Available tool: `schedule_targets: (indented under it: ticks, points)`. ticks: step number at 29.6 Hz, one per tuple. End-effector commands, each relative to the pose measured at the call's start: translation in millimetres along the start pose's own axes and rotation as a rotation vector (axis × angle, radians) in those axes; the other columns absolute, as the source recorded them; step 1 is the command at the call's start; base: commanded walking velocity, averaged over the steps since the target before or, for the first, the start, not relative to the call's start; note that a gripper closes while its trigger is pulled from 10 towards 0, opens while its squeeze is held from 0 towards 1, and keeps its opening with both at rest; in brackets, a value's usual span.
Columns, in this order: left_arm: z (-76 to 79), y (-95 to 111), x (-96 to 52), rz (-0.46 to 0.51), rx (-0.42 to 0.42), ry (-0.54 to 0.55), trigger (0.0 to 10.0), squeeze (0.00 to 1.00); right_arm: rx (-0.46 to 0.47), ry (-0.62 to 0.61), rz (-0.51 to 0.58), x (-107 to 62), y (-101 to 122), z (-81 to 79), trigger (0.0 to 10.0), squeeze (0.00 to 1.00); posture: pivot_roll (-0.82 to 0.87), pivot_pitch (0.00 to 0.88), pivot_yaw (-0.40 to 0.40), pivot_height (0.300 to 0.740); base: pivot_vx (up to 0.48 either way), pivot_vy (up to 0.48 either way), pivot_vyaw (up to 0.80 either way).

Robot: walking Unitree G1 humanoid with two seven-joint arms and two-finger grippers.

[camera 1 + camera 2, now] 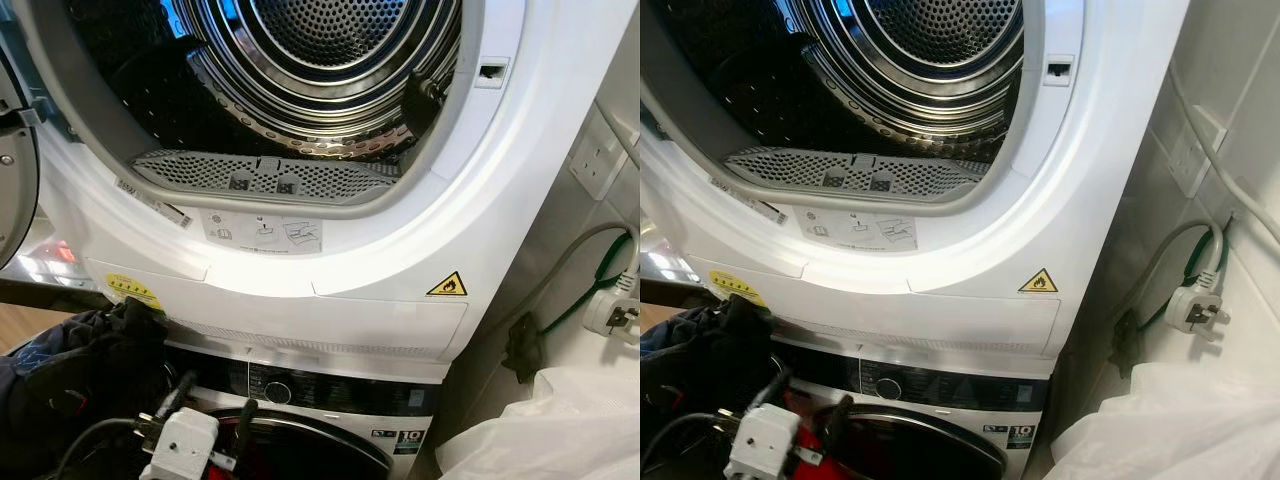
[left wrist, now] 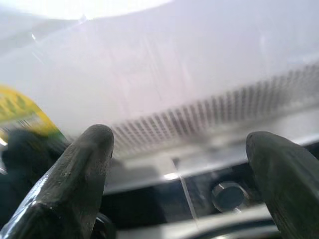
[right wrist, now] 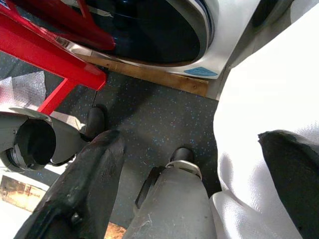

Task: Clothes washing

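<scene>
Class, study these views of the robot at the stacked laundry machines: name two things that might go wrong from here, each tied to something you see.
1. The dark clothes bunch beside the left gripper, whose fingers are spread with nothing between them; the bundle may slip to the floor.
2. The open drum sits well above the clothes, so lifting them could snag the lint filter at the door's lip.

White dryer, perforated silver drum, yellow warning triangle.
</scene>
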State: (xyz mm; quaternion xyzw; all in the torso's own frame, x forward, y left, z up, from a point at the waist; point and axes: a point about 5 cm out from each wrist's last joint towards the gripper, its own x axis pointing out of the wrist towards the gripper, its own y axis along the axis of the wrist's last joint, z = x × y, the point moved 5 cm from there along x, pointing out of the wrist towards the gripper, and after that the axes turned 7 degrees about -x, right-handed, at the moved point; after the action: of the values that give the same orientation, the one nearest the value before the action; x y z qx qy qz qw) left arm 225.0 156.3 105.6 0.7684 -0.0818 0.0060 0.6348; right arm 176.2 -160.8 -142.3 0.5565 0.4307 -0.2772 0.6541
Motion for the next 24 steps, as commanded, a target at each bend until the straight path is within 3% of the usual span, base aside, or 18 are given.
schedule_targets:
  ticks: [1, 5, 6, 7, 9, 11, 12, 13, 16, 20, 22, 24]
  points:
    - [-4.0, 7, -0.8, 0.009, 0.022, 0.032, 10.0, 0.00, -0.009, 0.008, -0.015, -0.4, -5, -2.9, 10.0, 0.00, 0.09, 0.000, 0.020, 0.740, 0.000, 0.000, 0.00]
    - [-36.8, 19, -2.8, 0.005, -0.022, 0.248, 10.0, 0.00, -0.010, 0.010, -0.016, -0.3, -5, -3.5, 10.0, 0.00, 0.11, 0.000, 0.018, 0.740, 0.000, 0.000, 0.00]
    - [-49.9, 18, -1.7, -0.013, -0.077, 0.312, 10.0, 0.00, -0.011, 0.012, -0.016, -0.2, -5, -4.1, 10.0, 0.00, 0.13, 0.000, 0.017, 0.740, 0.000, 0.000, 0.00]
    - [-51.5, 17, -1.4, -0.019, -0.089, 0.318, 10.0, 0.00, -0.012, 0.012, -0.017, -0.1, -5, -4.2, 10.0, 0.00, 0.13, 0.000, 0.017, 0.740, 0.000, 0.000, 0.00]
    - [-70.6, 9, 0.9, -0.056, -0.137, 0.379, 10.0, 0.00, -0.024, 0.019, -0.022, 0.2, -5, -6.5, 10.0, 0.00, 0.14, 0.000, 0.015, 0.740, 0.000, 0.000, 0.00]
    - [-74.8, 7, 1.3, -0.064, -0.138, 0.391, 10.0, 0.00, -0.024, 0.019, -0.022, 0.3, -5, -6.9, 10.0, 0.00, 0.14, 0.000, 0.015, 0.740, 0.000, 0.000, 0.00]
    - [-84.0, 1, 0.9, -0.091, -0.180, 0.430, 10.0, 0.95, -0.023, 0.020, -0.021, 0.4, -5, -7.7, 10.0, 0.00, 0.14, 0.000, 0.017, 0.740, 0.000, 0.000, 0.00]
    - [-90.3, -3, 0.2, -0.100, -0.228, 0.463, 10.0, 1.00, -0.021, 0.021, -0.020, 0.6, -4, -8.2, 10.0, 0.00, 0.14, 0.000, 0.020, 0.740, 0.000, 0.000, 0.00]
    - [-99.0, -1, 0.8, -0.107, -0.213, 0.482, 10.0, 1.00, -0.015, 0.021, -0.017, 0.8, -3, -9.0, 10.0, 0.00, 0.14, 0.000, 0.021, 0.740, 0.000, 0.000, 0.00]
    - [-100.3, -5, 1.0, -0.134, -0.284, 0.524, 10.0, 1.00, -0.008, 0.018, -0.016, 1.0, -3, -8.9, 10.0, 0.00, 0.15, 0.000, 0.022, 0.740, 0.000, 0.000, 0.00]
    - [-111.8, -10, -2.6, -0.145, -0.323, 0.609, 10.0, 1.00, -0.006, 0.017, -0.017, 1.0, -3, -8.8, 10.0, 0.00, 0.15, 0.000, 0.021, 0.740, 0.000, 0.000, 0.00]
    - [-113.0, -8, 0.4, -0.134, -0.345, 0.597, 10.0, 1.00, -0.005, 0.016, -0.016, 1.0, -2, -8.5, 10.0, 0.00, 0.15, 0.000, 0.021, 0.740, 0.000, 0.000, 0.00]
